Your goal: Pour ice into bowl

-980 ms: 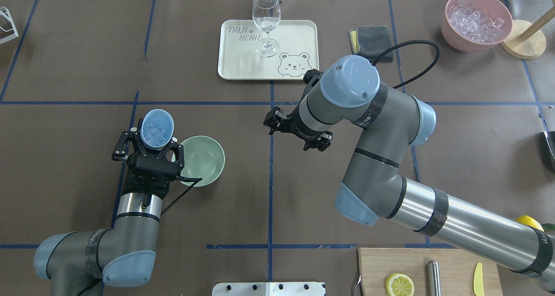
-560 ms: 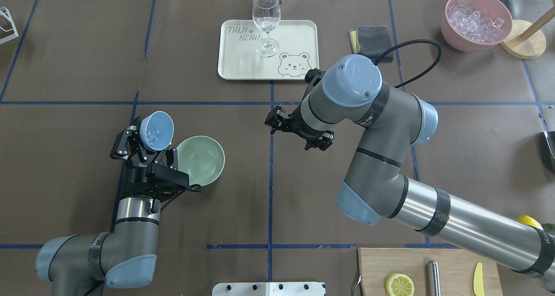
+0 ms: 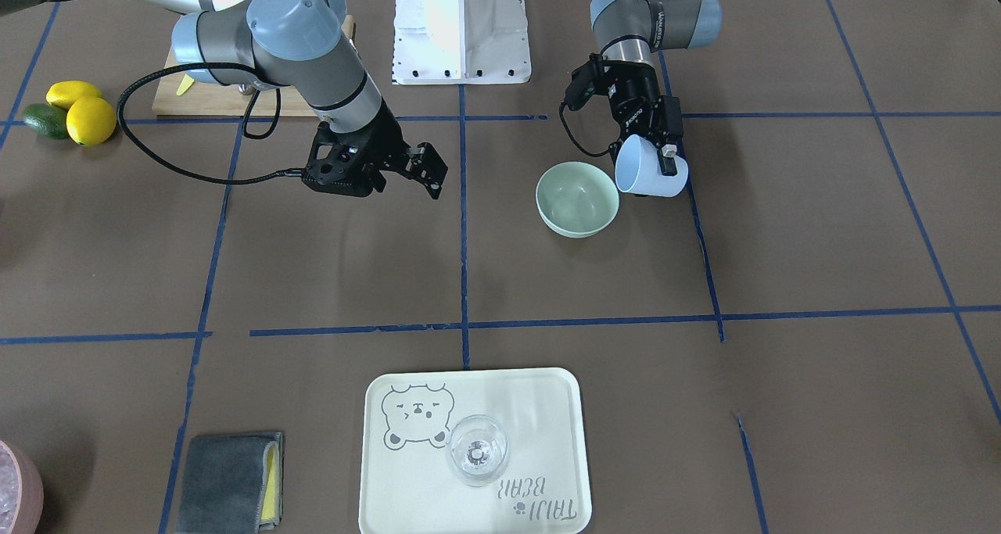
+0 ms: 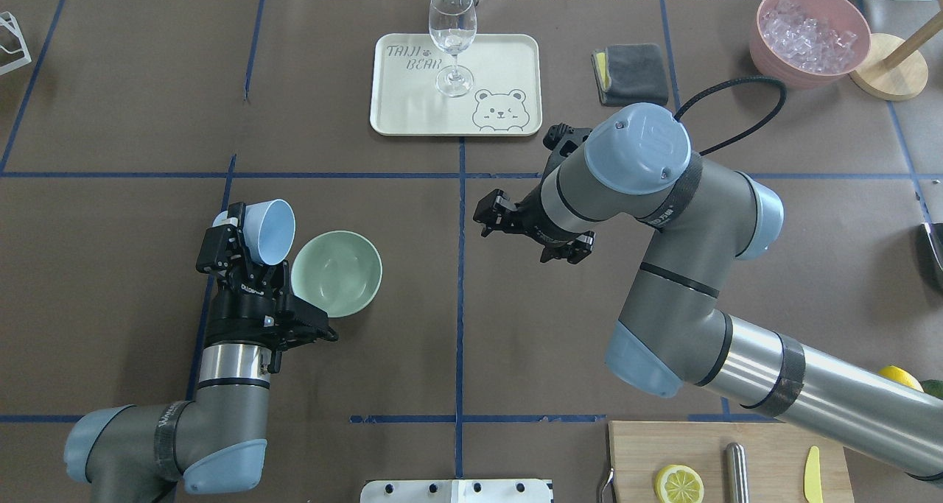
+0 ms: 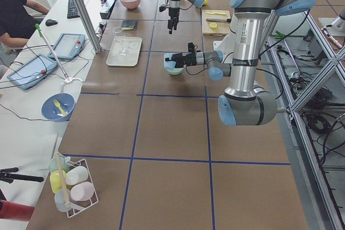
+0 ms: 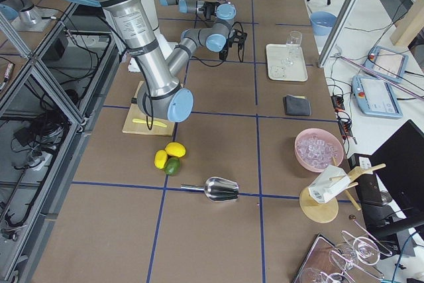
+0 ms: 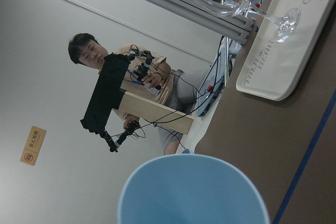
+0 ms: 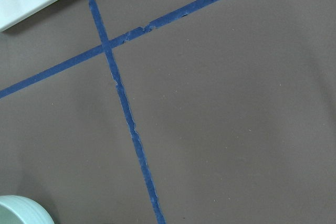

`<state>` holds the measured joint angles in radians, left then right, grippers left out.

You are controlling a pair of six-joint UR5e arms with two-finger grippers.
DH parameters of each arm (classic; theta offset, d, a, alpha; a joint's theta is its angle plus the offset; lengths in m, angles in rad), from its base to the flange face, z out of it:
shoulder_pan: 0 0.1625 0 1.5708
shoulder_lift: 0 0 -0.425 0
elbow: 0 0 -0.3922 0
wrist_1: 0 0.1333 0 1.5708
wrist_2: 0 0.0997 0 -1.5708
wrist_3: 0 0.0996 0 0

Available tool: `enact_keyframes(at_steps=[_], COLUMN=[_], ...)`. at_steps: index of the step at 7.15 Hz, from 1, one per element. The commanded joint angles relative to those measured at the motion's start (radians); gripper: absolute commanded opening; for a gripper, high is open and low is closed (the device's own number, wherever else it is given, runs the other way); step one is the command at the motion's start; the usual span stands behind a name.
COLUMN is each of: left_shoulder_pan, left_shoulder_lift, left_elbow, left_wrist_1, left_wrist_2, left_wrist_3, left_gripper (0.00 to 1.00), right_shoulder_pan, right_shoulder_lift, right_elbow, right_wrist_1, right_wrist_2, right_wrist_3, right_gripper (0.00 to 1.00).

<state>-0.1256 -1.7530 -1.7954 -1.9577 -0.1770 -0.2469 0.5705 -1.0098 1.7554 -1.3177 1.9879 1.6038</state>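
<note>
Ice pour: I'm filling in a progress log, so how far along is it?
Done: the left tool grips the light blue cup beside the bowl. In hand: the cup is tipped, mouth toward the bowl. Left: no ice shows in the bowl, so the pour itself looks undone.

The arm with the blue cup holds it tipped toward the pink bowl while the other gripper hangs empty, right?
Not the pink one. In the overhead view the left gripper holds the cup tipped toward the mint-green bowl beside it. The pink container stands far off in a corner. The right gripper is indeed empty.
</note>
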Motion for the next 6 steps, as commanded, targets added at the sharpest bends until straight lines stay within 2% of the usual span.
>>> enact_keyframes(at_steps=[1, 3, 6], left_shoulder_pan=[0.006, 0.004, 0.006], left_shoulder_lift=[0.015, 0.023, 0.024], left_elbow=[0.001, 0.001, 0.005], left_wrist_1=[0.000, 0.000, -0.001], left_wrist_2=[0.031, 0.063, 0.100], left_wrist_3=[0.159, 0.353, 0.496], left_gripper=[0.00, 0.00, 0.00], right_shoulder_pan=[-0.001, -0.001, -0.001], right_shoulder_lift=[-0.003, -0.003, -0.004], right_elbow=[0.001, 0.001, 0.001], right_wrist_1=[0.000, 0.000, 0.000], right_wrist_2=[0.000, -0.001, -0.001], right_wrist_3=[-0.001, -0.001, 0.001], right_gripper=[1.00, 1.00, 1.00])
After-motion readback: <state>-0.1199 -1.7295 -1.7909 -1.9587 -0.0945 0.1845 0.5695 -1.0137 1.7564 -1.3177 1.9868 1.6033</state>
